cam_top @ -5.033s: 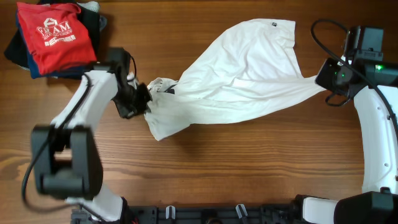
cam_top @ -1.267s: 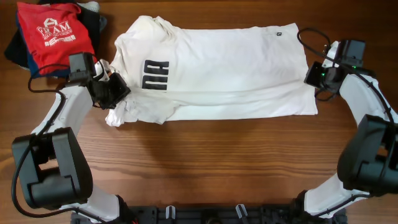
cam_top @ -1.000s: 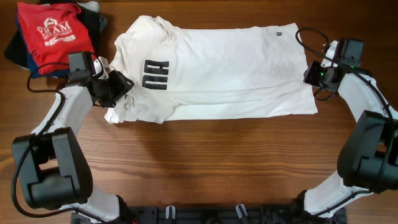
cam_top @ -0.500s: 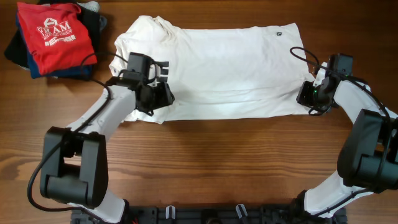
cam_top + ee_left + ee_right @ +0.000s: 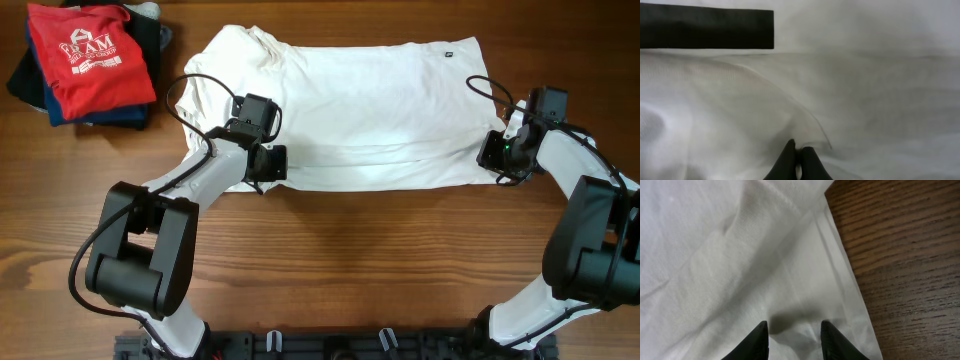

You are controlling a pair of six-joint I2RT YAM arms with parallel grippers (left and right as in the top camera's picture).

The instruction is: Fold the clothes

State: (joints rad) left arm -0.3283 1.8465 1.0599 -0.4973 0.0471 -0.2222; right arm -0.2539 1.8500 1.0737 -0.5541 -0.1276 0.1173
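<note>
Left fingers pinching white T-shirt, right fingers parted over it

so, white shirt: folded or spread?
Spread: the shirt lies flat across the table, full width, only creases near its lower edge.

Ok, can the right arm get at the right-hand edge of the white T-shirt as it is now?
Probably yes. The right gripper hangs just over the edge of the white T-shirt, beside the bare table. Its jaws are apart and nothing lies on the cloth there.
</note>
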